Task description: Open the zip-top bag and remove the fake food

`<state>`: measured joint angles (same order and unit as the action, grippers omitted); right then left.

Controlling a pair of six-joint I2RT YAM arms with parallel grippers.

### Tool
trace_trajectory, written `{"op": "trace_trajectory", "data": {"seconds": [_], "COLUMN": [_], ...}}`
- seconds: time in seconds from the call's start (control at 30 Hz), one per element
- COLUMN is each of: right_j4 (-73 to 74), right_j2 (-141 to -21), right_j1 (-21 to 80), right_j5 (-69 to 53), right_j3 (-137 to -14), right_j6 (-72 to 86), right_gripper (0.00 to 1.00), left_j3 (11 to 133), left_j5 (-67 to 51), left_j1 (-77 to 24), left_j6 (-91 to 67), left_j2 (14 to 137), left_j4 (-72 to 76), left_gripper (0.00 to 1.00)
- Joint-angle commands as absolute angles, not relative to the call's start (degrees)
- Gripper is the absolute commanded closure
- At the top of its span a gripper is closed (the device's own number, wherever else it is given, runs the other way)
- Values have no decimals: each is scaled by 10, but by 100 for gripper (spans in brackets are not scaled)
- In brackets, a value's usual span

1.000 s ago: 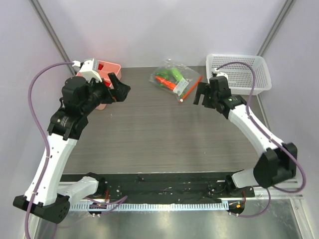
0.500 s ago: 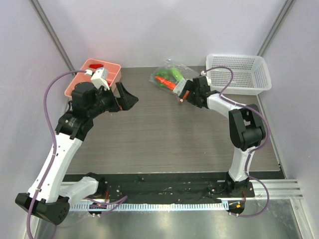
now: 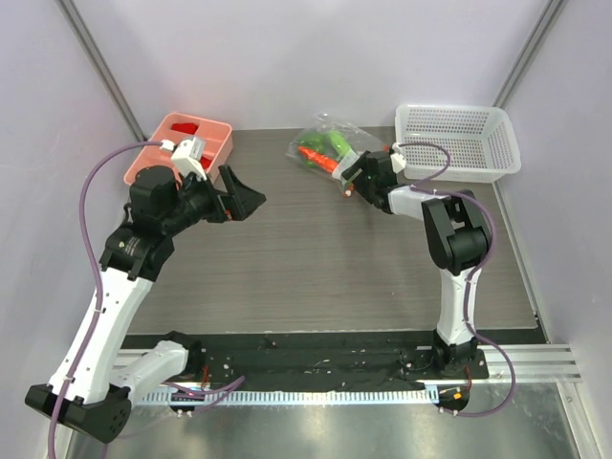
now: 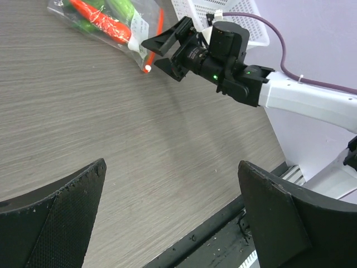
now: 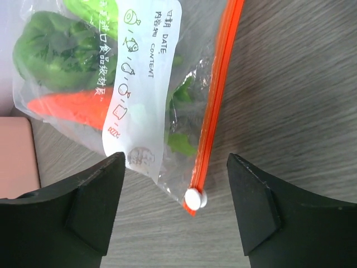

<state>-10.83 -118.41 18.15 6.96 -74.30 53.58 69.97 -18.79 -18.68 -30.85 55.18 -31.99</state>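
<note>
The zip-top bag (image 3: pixel 325 148) lies at the back of the table, clear and crinkly, with the fake food inside: a green pepper (image 5: pixel 53 50) and an orange carrot (image 5: pixel 67 109). Its orange zip strip (image 5: pixel 216 100) ends in a white slider (image 5: pixel 193 197). My right gripper (image 3: pixel 352 182) is low at that corner, open. In the right wrist view the slider lies between the two fingers of the right gripper (image 5: pixel 175 164), touching neither. My left gripper (image 3: pixel 244 196) hangs open over the table's left middle with nothing between its fingers (image 4: pixel 83 190).
A white mesh basket (image 3: pixel 459 139) stands at the back right, just behind the right arm. A pink tray (image 3: pixel 215 129) holding red blocks sits at the back left. The black rail runs along the table's near edge (image 4: pixel 223 223).
My right gripper has swung left and down to the bag's slider corner, its jaws narrowing a little. The left arm has moved only slightly, still by the pink tray.
</note>
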Motion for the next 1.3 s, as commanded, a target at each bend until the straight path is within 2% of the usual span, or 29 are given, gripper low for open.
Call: {"op": "trace_trajectory", "data": {"seconds": [0.0,0.07,0.1,0.13,0.2,0.27,0.3,0.37,0.4,0.43,0.53,0.57,0.6,0.7,0.77,0.9,1.0,1.1,1.27], "right_j4": [-169,-189,-196,-205,-219,-221,-212,-196,-176,-166,-110,-79,-3,171,233,403,483,489,417], "right_j2": [-1206,-1221,-1225,-1230,-1240,-1243,-1244,-1242,-1236,-1233,-1228,-1230,-1232,-1240,-1230,-1210,-1187,-1141,-1060], "right_j1": [174,168,166,167,168,171,171,175,176,176,176,178,184,212,234,304,342,368,377], "right_j5": [82,65,59,55,39,26,19,8,-16,-25,-109,-136,-168,-161,-149,-162,-226,-247,-203], "right_j3": [-746,-745,-745,-746,-753,-765,-772,-793,-802,-810,-860,-912,-942,-1051,-1101,-1145,-1140,-1101,-1062], "right_j6": [558,564,568,569,563,548,539,499,481,463,376,315,285,146,37,-110,-183,-199,-186], "right_gripper": [25,31,42,44,57,64,73,81,91,93,96,99,99,99,99,99,99,99,99], "left_j3": [695,694,693,694,694,696,697,698,696,695,690,689,687,690,691,694,707,732,762], "left_j5": [-209,-212,-214,-214,-217,-217,-217,-218,-217,-218,-215,-214,-213,-212,-213,-210,-193,-161,-136], "left_j1": [-185,-185,-185,-185,-185,-185,-185,-185,-185,-185,-185,-185,-185,-185,-185,-185,-185,-185,-185], "left_j6": [-300,-300,-300,-299,-299,-298,-299,-300,-301,-302,-303,-302,-301,-303,-308,-307,-273,-241,-250], "left_j2": [544,545,547,546,546,545,544,542,541,541,537,536,536,537,536,529,522,523,537], "left_j4": [-301,-303,-308,-308,-312,-313,-314,-313,-312,-310,-310,-309,-308,-308,-306,-308,-327,-346,-364], "left_gripper": [0,0,0,0,0,0,0,0,0,0,0,0,0,0,0,0,0,0,0]}}
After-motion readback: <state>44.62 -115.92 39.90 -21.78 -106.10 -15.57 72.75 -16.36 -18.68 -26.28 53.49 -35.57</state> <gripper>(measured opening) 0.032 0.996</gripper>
